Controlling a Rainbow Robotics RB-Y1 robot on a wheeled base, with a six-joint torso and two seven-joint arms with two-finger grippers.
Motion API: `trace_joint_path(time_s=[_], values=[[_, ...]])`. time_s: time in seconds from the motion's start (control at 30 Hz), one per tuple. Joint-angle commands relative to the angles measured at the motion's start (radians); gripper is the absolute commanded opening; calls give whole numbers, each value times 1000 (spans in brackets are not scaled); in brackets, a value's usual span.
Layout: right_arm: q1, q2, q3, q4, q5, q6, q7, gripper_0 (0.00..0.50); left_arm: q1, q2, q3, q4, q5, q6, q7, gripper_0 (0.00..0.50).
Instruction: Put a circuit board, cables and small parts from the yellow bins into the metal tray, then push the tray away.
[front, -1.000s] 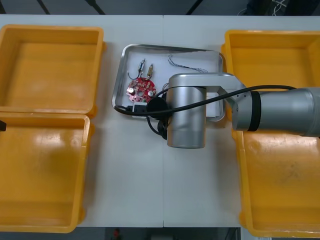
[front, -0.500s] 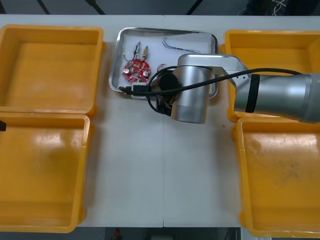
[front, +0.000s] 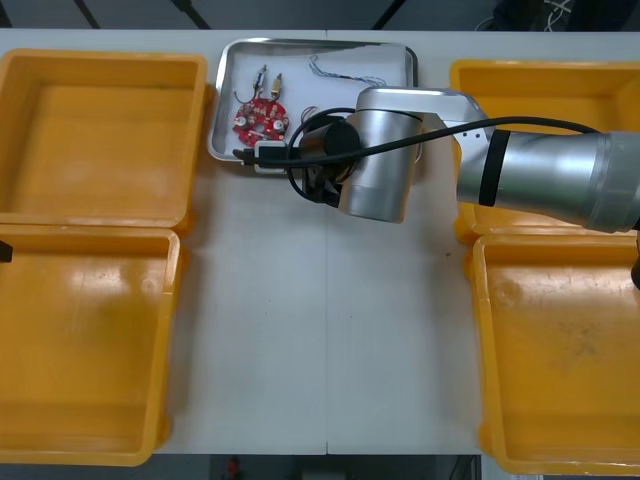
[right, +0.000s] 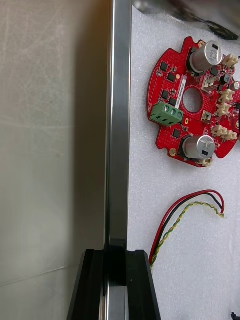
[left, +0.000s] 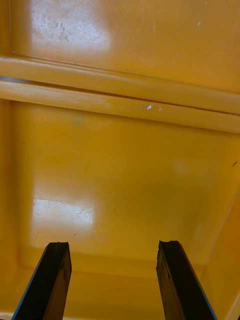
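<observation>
The metal tray (front: 222, 120) lies at the table's far edge between the bins, white inside. In it are a round red circuit board (front: 260, 118), two small metal parts (front: 268, 80) and a twisted blue and white cable (front: 340, 70). My right arm (front: 378, 165) reaches over the tray's near side. In the right wrist view my right gripper (right: 116, 280) is shut on the tray's rim (right: 119, 125), with the circuit board (right: 192, 100) and a red and yellow cable (right: 185, 215) just inside it. My left gripper (left: 112, 280) hangs open over a bin floor (left: 120, 175).
Two yellow bins stand on the left, far (front: 100, 130) and near (front: 85, 340), and two on the right, far (front: 545, 90) and near (front: 560, 350). All four look bare inside. A black cable loops beside the right wrist (front: 300, 185).
The tray has slid away toward the table's far edge and a little to the left, with my right gripper holding its rim. The left arm has not moved.
</observation>
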Motion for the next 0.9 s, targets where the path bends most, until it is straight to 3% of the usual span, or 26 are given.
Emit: trace_joint_path(time_s=[0.03,0.77,0.87,0.9], values=[[-75,20,7,30,7,-50,37,0,-26,-10,-7,-9,-9,-9,66,500],[-88,28,33,148,24,-197,66,0,-26,-10,-7,-9,-9,-9,66,500],[-88,28,33,150,17,-197,71,88,-26,-10,-7,-9,-9,-9,66,500],[-88,28,34,148,5,-197,73,162,-26,-10,-7,-9,-9,-9,66,500]])
